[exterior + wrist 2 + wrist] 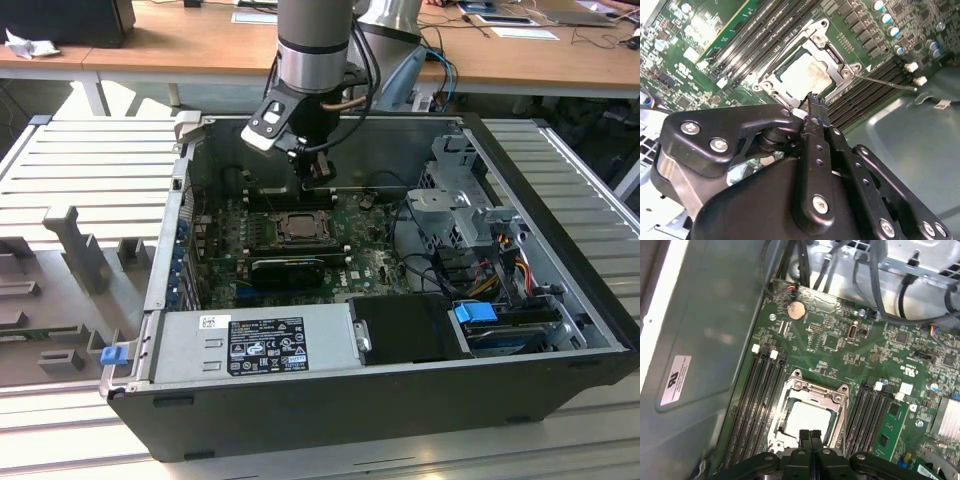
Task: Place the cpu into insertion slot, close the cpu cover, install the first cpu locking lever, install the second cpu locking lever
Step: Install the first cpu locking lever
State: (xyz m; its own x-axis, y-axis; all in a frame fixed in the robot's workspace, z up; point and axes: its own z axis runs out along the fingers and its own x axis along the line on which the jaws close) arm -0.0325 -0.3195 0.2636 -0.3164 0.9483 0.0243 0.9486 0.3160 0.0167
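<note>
The cpu (809,419) lies in the insertion slot (299,226), its pale metal top showing in both wrist views (807,75). The cpu cover (813,390) lies flat around it, framing the chip through its window (832,55). A thin metal locking lever (887,83) sticks out from one corner of the socket over the memory slots. My gripper (809,434) is shut with nothing between its fingers, the tips pressed together just above the socket's edge (813,100). In the exterior view it hangs (317,182) above the far side of the socket.
Long black memory slots (757,400) flank the socket on both sides. A black expansion card (288,270) sits in front of it. Cables and a metal drive cage (470,200) fill the exterior view's right, and the power supply (255,345) lies along the near wall.
</note>
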